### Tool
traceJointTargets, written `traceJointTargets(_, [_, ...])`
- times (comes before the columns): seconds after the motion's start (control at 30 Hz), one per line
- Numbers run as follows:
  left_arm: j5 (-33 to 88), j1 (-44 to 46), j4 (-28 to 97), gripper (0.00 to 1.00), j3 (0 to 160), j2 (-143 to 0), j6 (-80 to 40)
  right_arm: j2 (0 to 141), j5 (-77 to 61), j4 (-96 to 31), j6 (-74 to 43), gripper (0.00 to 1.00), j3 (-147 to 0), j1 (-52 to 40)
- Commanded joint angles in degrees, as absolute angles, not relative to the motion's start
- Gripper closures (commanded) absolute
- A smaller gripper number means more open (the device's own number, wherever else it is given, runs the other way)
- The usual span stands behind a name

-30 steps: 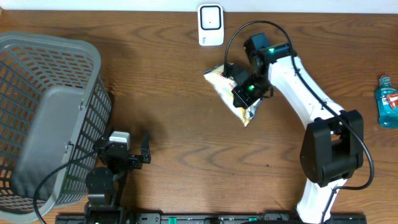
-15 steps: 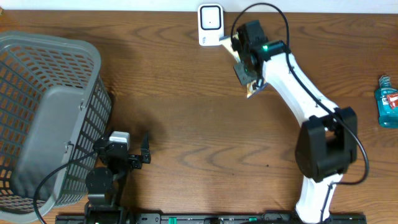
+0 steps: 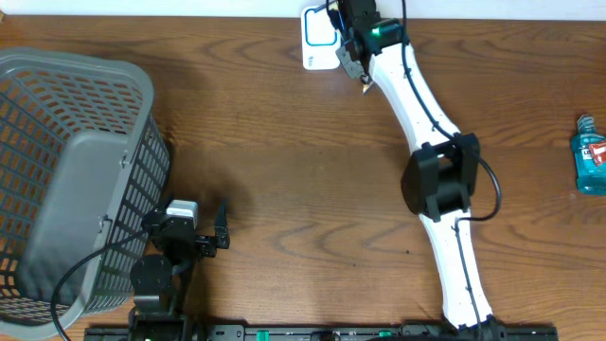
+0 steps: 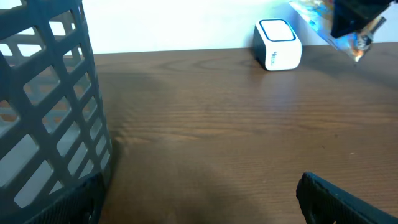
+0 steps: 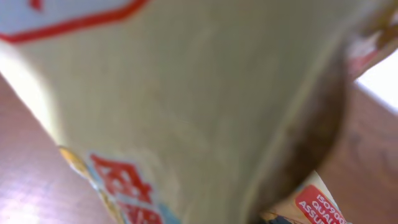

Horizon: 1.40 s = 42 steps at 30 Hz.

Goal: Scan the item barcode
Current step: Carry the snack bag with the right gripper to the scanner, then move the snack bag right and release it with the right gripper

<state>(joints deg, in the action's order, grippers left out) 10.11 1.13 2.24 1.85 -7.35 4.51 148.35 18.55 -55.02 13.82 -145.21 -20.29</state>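
Note:
The item is a beige snack packet with red print. It fills the right wrist view [image 5: 186,93] and hides the fingers there. My right gripper [image 3: 355,43] is shut on the packet and holds it off the table, right beside the white barcode scanner [image 3: 317,43] at the far edge. From the left wrist view the packet [image 4: 320,25] hangs just right of the scanner [image 4: 278,43], tilted, with a crimped end [image 4: 364,43] pointing down. My left gripper [image 3: 221,227] is held above the table near the front edge, open and holding nothing [image 4: 205,205].
A large grey mesh basket [image 3: 57,180] takes up the left side, close to the left gripper [image 4: 43,93]. A blue mouthwash bottle [image 3: 589,153] lies at the right edge. The right arm stretches diagonally across the table's right half.
The right arm has carried the packet from the middle of the table up and back to the scanner. The left arm has stayed still.

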Motion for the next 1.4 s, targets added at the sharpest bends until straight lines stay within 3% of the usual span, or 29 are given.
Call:
traceJointTargets(0.0, [10.0,1.04,2.92,0.02,0.23,-7.2,4.25,151.26,27.07,-52.8,21.04,0.99,-148.77,-21.47])
traceJointTargets(0.3, [10.0,1.04,2.92,0.02,0.23,-7.2,4.25,152.11,24.29,-54.59,18.13,0.99,-151.87,-22.24])
traceJointTargets(0.57, [10.0,1.04,2.92,0.02,0.23,-7.2,4.25,147.57,19.57,-76.01,8.75,0.99,-157.58,-19.75])
traceJointTargets(0.77, [10.0,1.04,2.92,0.02,0.23,-7.2,4.25,146.34,20.14,-83.53,5.19,0.99,-157.14,-10.13])
traceJointTargets(1.23, [10.0,1.04,2.92,0.02,0.23,-7.2,4.25,146.36,21.15,-72.84,-5.15,0.99,-139.22,18.04])
traceJointTargets(1.27, [10.0,1.04,2.92,0.02,0.23,-7.2,4.25,146.36,18.09,-72.82,-5.13,0.93,-139.13,19.57])
traceJointTargets(1.3, [10.0,1.04,2.92,0.02,0.23,-7.2,4.25,146.21,14.24,-72.84,-5.13,0.71,-139.17,20.99])
traceJointTargets(1.33, [10.0,1.04,2.92,0.02,0.23,-7.2,4.25,145.95,11.18,-72.84,-5.1,0.42,-139.17,21.98])
traceJointTargets(1.37, [10.0,1.04,2.92,0.02,0.23,-7.2,4.25,145.45,8.14,-72.82,-5.08,0.36,-139.2,23.22])
